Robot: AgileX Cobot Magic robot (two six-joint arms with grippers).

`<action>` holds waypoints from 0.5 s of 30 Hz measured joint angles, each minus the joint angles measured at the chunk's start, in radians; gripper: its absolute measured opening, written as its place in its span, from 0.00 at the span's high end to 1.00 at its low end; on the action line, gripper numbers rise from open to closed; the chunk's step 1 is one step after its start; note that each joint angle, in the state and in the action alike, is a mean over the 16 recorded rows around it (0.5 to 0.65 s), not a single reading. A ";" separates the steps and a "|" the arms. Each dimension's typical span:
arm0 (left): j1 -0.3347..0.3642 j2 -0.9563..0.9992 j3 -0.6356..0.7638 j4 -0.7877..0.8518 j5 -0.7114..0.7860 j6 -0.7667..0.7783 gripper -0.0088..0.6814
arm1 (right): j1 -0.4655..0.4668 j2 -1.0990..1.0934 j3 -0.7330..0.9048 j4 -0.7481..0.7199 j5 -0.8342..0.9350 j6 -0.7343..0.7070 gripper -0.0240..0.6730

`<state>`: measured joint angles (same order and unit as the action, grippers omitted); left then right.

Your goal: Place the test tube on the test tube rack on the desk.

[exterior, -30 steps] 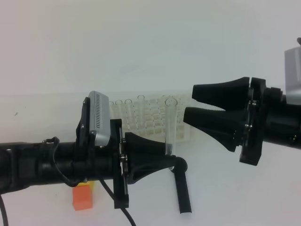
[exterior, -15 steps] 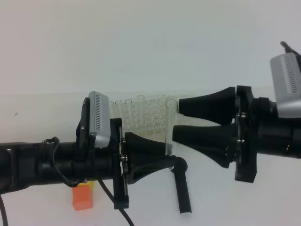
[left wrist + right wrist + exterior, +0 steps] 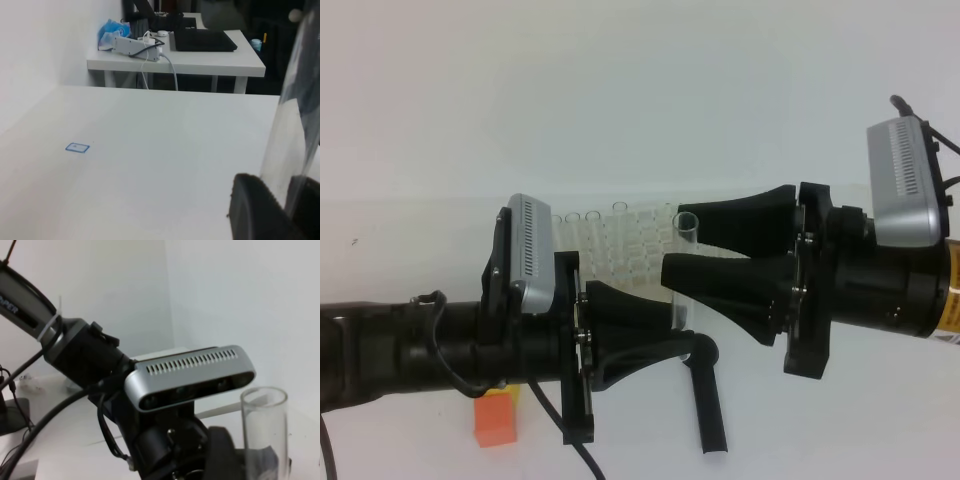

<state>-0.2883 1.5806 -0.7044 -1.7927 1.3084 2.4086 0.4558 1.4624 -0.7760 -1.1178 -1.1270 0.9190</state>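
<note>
The left gripper [image 3: 672, 318] is shut tight on the bottom of the tube [image 3: 684, 262] and holds it standing up. The rack [image 3: 625, 255] sits on the desk [image 3: 820, 420] just behind the tube. The right gripper [image 3: 682, 245] has slid in from the right since a second ago. Its jaws are wide open, one above and one below, right at the tube's upper part. It looks like a hand-over is coming. The right arm has a yellow label, too small to read.
</note>
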 joint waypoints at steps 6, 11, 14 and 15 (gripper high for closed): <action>0.000 0.000 0.000 0.000 -0.002 0.000 0.99 | 0.007 0.001 0.000 0.017 0.004 -0.012 0.46; 0.000 0.000 0.000 0.000 -0.007 0.000 0.99 | 0.011 0.006 0.000 0.020 0.008 -0.013 0.51; 0.000 0.000 0.000 0.000 -0.011 0.000 0.99 | 0.013 0.010 0.000 0.021 0.010 -0.015 0.55; 0.000 0.000 0.000 0.000 -0.012 0.000 0.99 | 0.014 0.011 0.000 0.022 0.010 -0.018 0.57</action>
<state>-0.2883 1.5806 -0.7044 -1.7927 1.2967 2.4086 0.4700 1.4732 -0.7761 -1.0962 -1.1169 0.9015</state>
